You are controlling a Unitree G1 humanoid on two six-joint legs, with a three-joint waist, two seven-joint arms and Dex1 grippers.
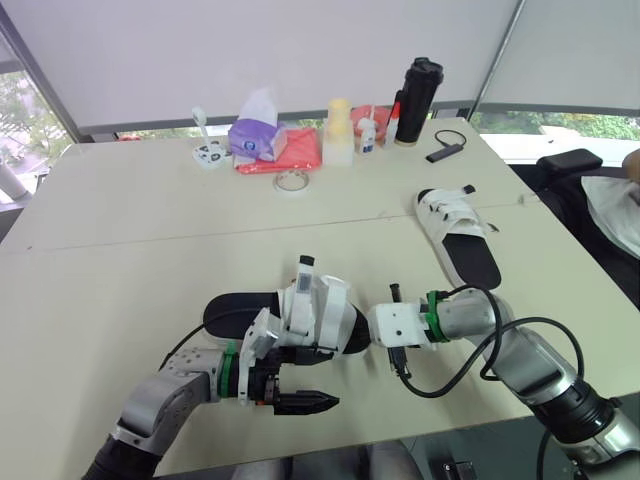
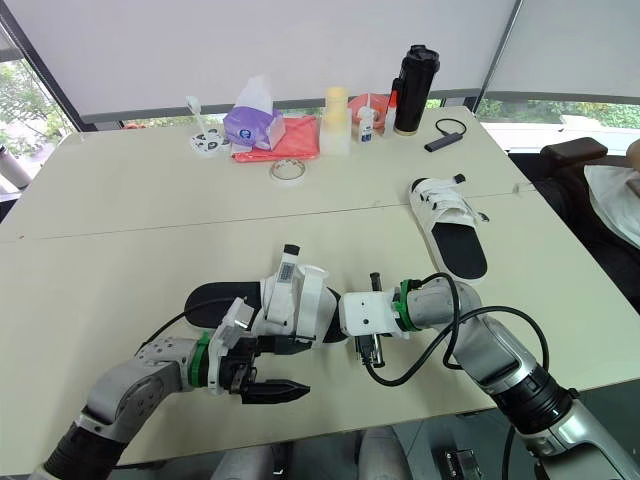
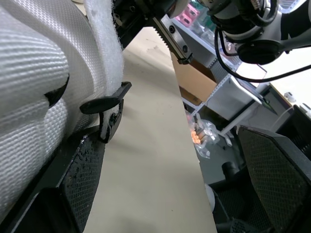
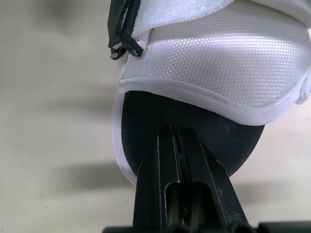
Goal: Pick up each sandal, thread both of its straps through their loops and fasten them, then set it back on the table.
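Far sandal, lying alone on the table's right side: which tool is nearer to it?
Right. The right tool, at the near sandal, is left of the far sandal's heel; the left tool is further left.

Black bottle (image 1: 418, 100), purple tissue pack (image 1: 255, 130) and tape roll (image 1: 291, 181) stand near together.

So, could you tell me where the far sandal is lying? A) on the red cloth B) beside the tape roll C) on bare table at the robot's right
C: the far sandal lies flat on bare table at the right, far from the red cloth.
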